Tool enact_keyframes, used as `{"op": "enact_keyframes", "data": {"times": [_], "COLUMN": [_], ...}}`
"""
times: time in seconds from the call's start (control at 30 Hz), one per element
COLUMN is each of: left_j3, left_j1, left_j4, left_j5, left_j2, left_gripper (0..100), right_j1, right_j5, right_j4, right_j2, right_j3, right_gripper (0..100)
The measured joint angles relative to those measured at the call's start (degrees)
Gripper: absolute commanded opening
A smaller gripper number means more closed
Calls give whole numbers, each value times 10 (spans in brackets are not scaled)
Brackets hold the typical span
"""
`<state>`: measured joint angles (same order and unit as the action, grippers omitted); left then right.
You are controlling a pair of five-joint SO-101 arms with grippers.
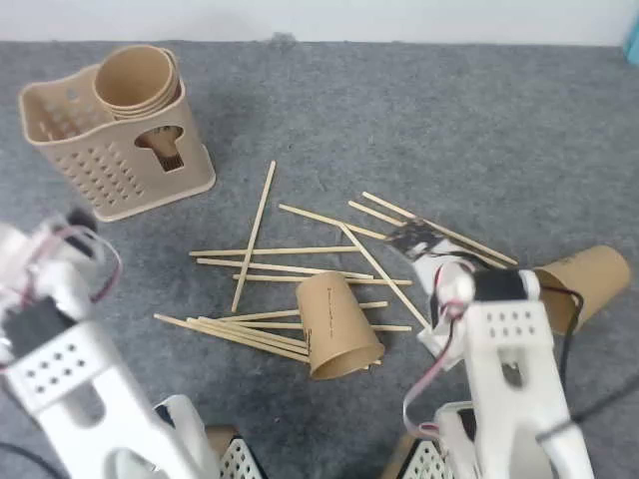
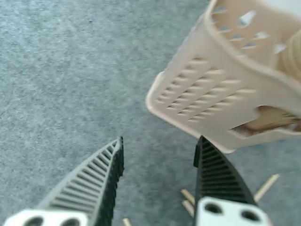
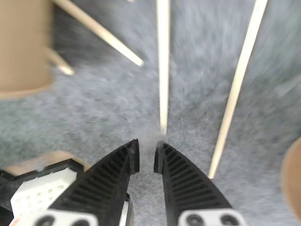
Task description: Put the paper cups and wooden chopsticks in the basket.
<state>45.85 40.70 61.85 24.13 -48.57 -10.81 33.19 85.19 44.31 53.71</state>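
Note:
The beige basket (image 1: 110, 165) stands at the back left with a stack of paper cups (image 1: 138, 80) inside it. Several wooden chopsticks (image 1: 290, 269) lie scattered mid-table. One paper cup (image 1: 339, 324) lies on its side on top of them, and another cup (image 1: 589, 279) lies at the right. My left gripper (image 2: 160, 148) is open and empty, just short of the basket (image 2: 225, 94). My right gripper (image 3: 146, 148) hangs low over the carpet with only a narrow gap between its fingers and nothing in it. The end of a chopstick (image 3: 162, 70) lies right at its tips.
Grey carpet covers the table. The stretch behind the chopsticks and to the right of the basket is bare carpet. A second chopstick (image 3: 237, 84) lies beside the right gripper, with the fallen cup (image 3: 23, 47) off to one side.

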Motion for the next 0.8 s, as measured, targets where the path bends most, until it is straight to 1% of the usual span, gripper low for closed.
{"op": "enact_keyframes", "data": {"times": [0.13, 0.23, 0.3, 0.33, 0.4, 0.47, 0.53, 0.6, 0.7, 0.8], "left_j3": [170, 250, 280, 283, 285, 298, 320, 338, 344, 344], "left_j1": [1, 4, 4, 4, 19, 33, 38, 40, 41, 41], "left_j4": [-110, -151, -160, -160, -149, -141, -150, -183, -222, -232], "left_j5": [-50, -77, -98, -106, -135, -161, -178, -179, -178, -178], "left_j2": [-33, -37, -39, -39, -39, -43, -44, -44, -44, -45], "left_gripper": [231, 231, 231, 231, 231, 231, 231, 231, 231, 231], "right_j1": [-78, -134, -177, -212, -274, -308, -316, -322, -322, -323], "right_j5": [0, 0, 0, -1, 0, -7, -13, -15, -16, -17], "right_j4": [45, 55, 65, 76, 100, 103, 102, 84, 33, -37], "right_j2": [157, 278, 349, 366, 366, 355, 329, 294, 244, 193], "right_j3": [-11, -11, -15, -21, -25, -26, -28, -28, -28, -6], "right_gripper": [65, 70, 74, 87, 142, 205, 240, 241, 242, 243]}}
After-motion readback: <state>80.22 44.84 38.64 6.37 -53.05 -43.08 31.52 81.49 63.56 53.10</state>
